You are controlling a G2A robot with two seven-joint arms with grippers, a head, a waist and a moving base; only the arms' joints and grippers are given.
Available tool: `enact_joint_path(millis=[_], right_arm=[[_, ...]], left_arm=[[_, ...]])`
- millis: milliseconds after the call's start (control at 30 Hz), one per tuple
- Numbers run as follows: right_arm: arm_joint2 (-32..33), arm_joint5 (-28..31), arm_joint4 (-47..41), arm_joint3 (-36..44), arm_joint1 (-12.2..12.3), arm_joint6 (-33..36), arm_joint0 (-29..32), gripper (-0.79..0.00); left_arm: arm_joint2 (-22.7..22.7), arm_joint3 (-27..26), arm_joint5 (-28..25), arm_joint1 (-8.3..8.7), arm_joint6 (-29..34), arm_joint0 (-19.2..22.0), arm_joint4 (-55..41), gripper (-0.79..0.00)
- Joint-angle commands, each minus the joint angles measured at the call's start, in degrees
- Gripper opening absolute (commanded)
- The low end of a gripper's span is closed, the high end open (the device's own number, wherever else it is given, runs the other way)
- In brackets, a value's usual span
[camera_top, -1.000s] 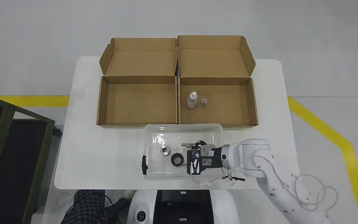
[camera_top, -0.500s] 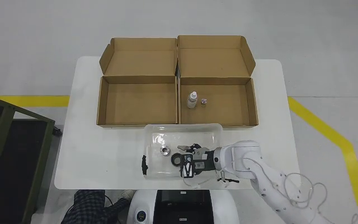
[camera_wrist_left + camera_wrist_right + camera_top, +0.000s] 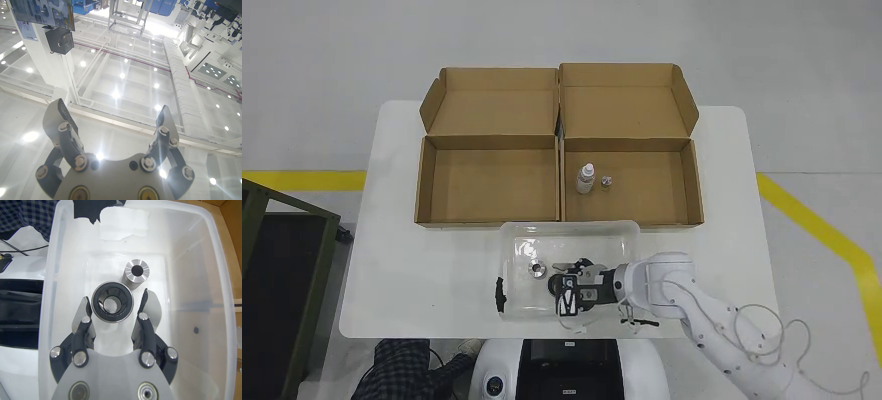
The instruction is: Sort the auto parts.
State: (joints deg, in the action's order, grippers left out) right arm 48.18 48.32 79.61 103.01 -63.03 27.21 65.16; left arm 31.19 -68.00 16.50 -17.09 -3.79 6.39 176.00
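Observation:
A clear plastic bin (image 3: 572, 225) stands at the table's near edge. Inside it a black ring-shaped bearing (image 3: 112, 302) lies next to a short silver metal cylinder (image 3: 137, 274) with a hole bored through it. My right gripper (image 3: 116, 295) is low in the bin and open, one finger on each side of the bearing, which stands free between them. From above, the right gripper (image 3: 564, 292) partly covers the bearing and the cylinder (image 3: 538, 269) sits just beyond it. My left gripper (image 3: 112, 106) points up at the ceiling, open, with nothing in it.
Two open cardboard boxes stand behind the bin. The left box (image 3: 487, 185) has nothing in it. The right box (image 3: 652, 190) holds a small white bottle (image 3: 586, 178) and a small metal part (image 3: 607, 182). White table surface lies bare to the left of the bin.
My right gripper has slid left inside the bin, from beside the bearing to a place with its open fingers on both sides of it.

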Motion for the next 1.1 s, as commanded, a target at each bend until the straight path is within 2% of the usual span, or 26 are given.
enact_joint_path(millis=[0, 100, 167, 233, 400, 433, 467, 1067], right_arm=[[-0.18, -0.12, 0.09, -0.15, -0.04, -0.10, -0.08, -0.286], [-0.41, -0.17, 0.04, -0.30, -0.10, -0.40, -0.26, -0.305], [-0.55, -0.22, -0.12, -0.44, -0.15, -0.52, -0.35, -0.397], [-0.72, -0.22, -0.06, -0.54, -0.19, -0.52, -0.47, -0.434], [-0.69, -0.20, 0.40, -0.39, -0.13, -0.60, -0.48, -0.683], [-0.56, -0.11, 0.46, -0.30, -0.09, -0.64, -0.46, -0.760], [-0.41, 0.01, 0.48, -0.23, -0.04, -0.68, -0.41, -0.785], [7.33, -0.59, -2.74, 5.00, 1.53, -3.56, 1.40, -0.785]], left_arm=[[0.00, 0.00, 0.00, 0.00, 0.00, 0.00, 0.00, 0.000], [0.00, 0.00, 0.00, 0.00, 0.00, 0.00, 0.00, 0.000], [0.00, 0.00, 0.00, 0.00, 0.00, 0.00, 0.00, 0.000], [0.00, 0.00, 0.00, 0.00, 0.00, 0.00, 0.00, 0.000], [0.00, 0.00, 0.00, 0.00, 0.00, 0.00, 0.00, 0.000], [0.00, 0.00, 0.00, 0.00, 0.00, 0.00, 0.00, 0.000], [0.00, 0.00, 0.00, 0.00, 0.00, 0.00, 0.00, 0.000], [0.00, 0.00, 0.00, 0.00, 0.00, 0.00, 0.00, 0.000]])
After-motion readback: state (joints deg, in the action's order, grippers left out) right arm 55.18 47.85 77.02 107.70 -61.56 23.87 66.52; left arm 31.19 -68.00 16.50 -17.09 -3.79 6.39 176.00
